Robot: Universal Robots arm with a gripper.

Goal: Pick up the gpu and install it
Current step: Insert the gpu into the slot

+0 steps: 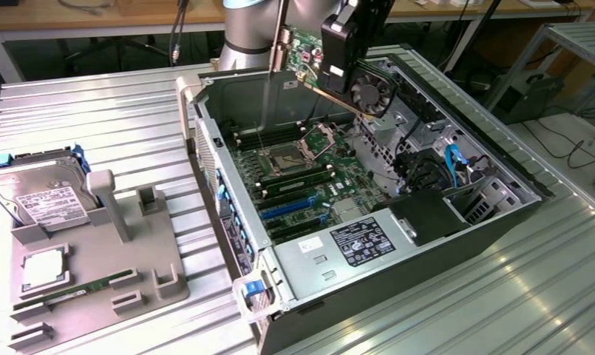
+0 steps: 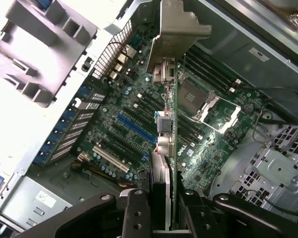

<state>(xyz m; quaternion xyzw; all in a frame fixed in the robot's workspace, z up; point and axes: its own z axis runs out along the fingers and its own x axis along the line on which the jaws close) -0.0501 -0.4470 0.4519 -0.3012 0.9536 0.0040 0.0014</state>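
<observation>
A robot arm's gripper (image 1: 338, 70) is holding the gpu (image 1: 305, 53) in the air above an open computer case (image 1: 494, 214), which is lying on its side on a ribbed metal table (image 1: 100, 111). In the exterior view, with the motherboard (image 1: 297, 174) as the centre of the dial, the card is hanging at about twelve o'clock. It is raised clear of the board and is not seated in any slot. Its green circuit face is showing, and its pale metal bracket (image 1: 276, 44) is running along the card's edge on the exterior view's left.

In the wrist view the gpu (image 2: 170, 124) is appearing edge-on. Two dark fingers (image 2: 134, 208) are standing narrowly apart and clamping the thin card, one on each flat face. They are gripping the card near its middle, so both ends of the card are reaching out past the fingertips. Behind the card, a blue slot (image 2: 136, 130) and the processor socket (image 2: 208, 106) are lying on either side of its edge.

On the table in the exterior view, a grey holder tray (image 1: 169, 288) is sitting at about eight o'clock from the motherboard. A silver hard drive (image 1: 41, 196) is standing in it at about nine o'clock, and a narrow green RAM stick (image 1: 80, 288) is lying near the tray's front.
</observation>
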